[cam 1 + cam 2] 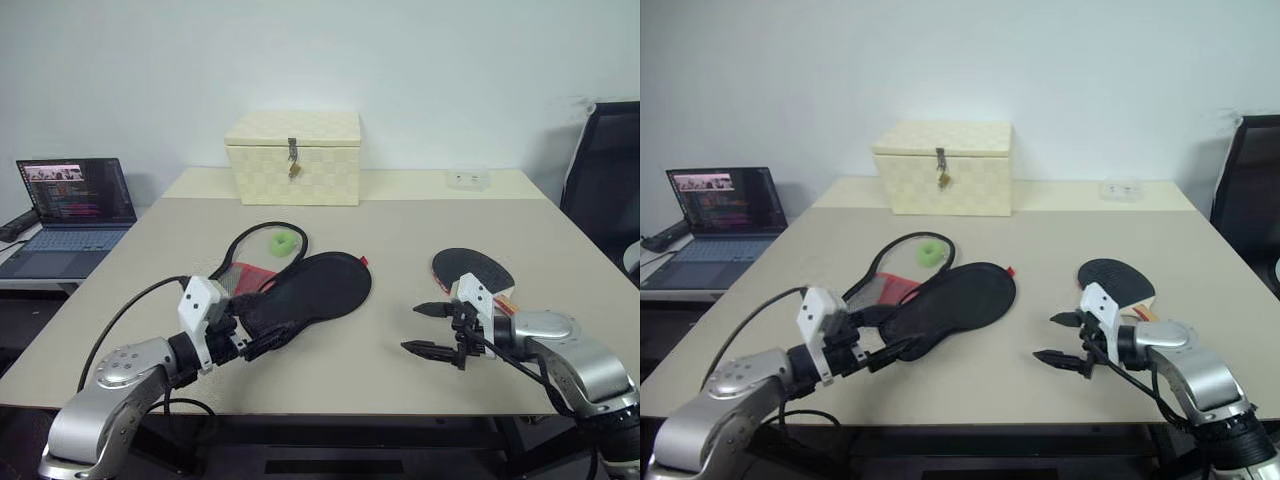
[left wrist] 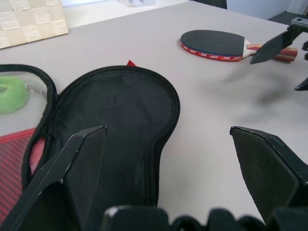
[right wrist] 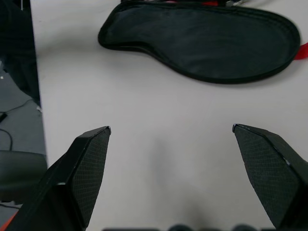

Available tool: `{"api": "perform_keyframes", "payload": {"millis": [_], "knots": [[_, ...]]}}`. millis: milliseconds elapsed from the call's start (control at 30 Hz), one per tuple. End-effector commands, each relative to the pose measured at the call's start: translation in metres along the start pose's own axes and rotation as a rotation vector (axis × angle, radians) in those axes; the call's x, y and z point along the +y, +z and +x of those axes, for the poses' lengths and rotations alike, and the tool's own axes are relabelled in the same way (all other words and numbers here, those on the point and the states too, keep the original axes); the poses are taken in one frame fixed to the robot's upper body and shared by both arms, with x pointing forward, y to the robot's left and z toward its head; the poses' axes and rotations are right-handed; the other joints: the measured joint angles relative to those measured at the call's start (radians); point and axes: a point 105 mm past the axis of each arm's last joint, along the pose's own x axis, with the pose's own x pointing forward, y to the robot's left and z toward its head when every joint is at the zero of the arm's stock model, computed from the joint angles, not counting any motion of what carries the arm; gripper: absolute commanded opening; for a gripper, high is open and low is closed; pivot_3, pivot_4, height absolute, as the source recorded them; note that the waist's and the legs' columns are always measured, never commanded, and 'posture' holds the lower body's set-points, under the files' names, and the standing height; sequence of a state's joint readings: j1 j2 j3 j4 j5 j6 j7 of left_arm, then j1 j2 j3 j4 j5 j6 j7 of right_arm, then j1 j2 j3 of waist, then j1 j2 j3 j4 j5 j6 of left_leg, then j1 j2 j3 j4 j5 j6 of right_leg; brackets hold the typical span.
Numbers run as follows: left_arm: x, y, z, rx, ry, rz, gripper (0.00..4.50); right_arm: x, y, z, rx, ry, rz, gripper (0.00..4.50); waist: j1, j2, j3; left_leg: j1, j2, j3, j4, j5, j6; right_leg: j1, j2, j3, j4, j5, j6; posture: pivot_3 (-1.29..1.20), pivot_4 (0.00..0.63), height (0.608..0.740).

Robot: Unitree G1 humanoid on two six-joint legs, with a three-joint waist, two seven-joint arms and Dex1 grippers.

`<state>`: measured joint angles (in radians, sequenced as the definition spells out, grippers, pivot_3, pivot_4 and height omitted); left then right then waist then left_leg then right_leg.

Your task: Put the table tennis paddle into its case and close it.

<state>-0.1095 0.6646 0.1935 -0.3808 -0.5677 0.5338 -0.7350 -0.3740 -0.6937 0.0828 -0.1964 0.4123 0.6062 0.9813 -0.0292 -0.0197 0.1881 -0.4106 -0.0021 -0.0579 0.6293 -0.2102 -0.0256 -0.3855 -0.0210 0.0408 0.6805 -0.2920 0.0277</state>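
So the case (image 1: 310, 290) was lying open on the beige table (image 1: 400, 240), roughly in the middle and a bit toward the robot's left. Its black round half was flopped flat toward the front, with the red mesh end and the green ring (image 1: 284, 241) sitting behind it. The left gripper (image 1: 262, 335) was right at the case's near narrow end, fingers spread wide with nothing between them. From the left wrist view one finger (image 2: 79, 163) hovered over the black fabric, though I couldn't tell if it was actually touching.

The table tennis paddle (image 1: 473, 270) was over on the robot's right side, well apart from the case, lying flat with the black face up and its handle pointing toward the right arm. The right gripper (image 1: 428, 329) was just in front of the paddle, on the near side, also wide open and empty, pointing across toward the case.

A cream woven box (image 1: 294, 156) sat at the back of the table, and a laptop (image 1: 72, 213) was off on a side desk.
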Motion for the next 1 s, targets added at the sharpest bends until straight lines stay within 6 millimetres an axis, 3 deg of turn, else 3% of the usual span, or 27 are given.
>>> {"api": "perform_keyframes", "payload": {"millis": [33,200,367,600,833,1000], "knots": [[0.003,0.004,0.002,-0.029,0.001,0.029,4.5,-0.003,0.012,-0.006,-0.017,-0.035,-0.043,4.47,0.0,0.0,0.0,0.0,0.0,0.0,0.0,0.0,0.0,0.0,0.0,0.0,0.0,0.0,0.0,0.0,0.15,0.74],[0.01,0.007,0.004,-0.047,-0.002,0.028,4.5,-0.005,0.026,-0.001,-0.057,-0.071,-0.038,4.47,-0.001,0.0,0.0,0.001,0.001,0.001,0.0,0.0,0.0,0.0,0.0,-0.001,0.0,0.0,0.0,0.0,0.15,0.74],[0.02,0.012,-0.008,-0.023,-0.034,0.039,4.5,-0.004,0.032,0.011,-0.065,-0.098,0.152,4.47,-0.002,0.0,0.0,0.001,0.0,0.001,0.0,0.0,0.0,0.0,0.0,0.0,0.0,0.0,0.0,0.0,0.15,0.74],[0.051,0.012,-0.057,0.098,-0.03,0.06,4.5,0.014,0.027,0.065,-0.026,-0.093,0.398,4.47,-0.008,0.0,0.0,0.001,0.003,0.002,-0.002,0.0,0.0,-0.002,0.002,0.0,0.001,0.0,-0.002,0.0,0.15,0.74],[0.068,0.01,-0.067,0.179,-0.041,0.096,4.5,0.031,0.024,0.107,0.029,-0.066,0.471,4.47,-0.001,-0.001,0.0,0.0,0.002,0.001,-0.002,0.0,0.0,-0.003,0.001,-0.001,0.0,0.0,-0.002,0.0,0.15,0.74],[0.069,0.014,-0.065,0.173,-0.051,0.106,4.5,0.036,0.024,0.13,0.046,-0.056,0.465,4.47,-0.005,-0.001,0.0,0.0,0.002,0.002,-0.002,0.0,0.0,-0.004,0.001,-0.001,0.0,0.0,-0.001,0.0,0.15,0.74]]}}
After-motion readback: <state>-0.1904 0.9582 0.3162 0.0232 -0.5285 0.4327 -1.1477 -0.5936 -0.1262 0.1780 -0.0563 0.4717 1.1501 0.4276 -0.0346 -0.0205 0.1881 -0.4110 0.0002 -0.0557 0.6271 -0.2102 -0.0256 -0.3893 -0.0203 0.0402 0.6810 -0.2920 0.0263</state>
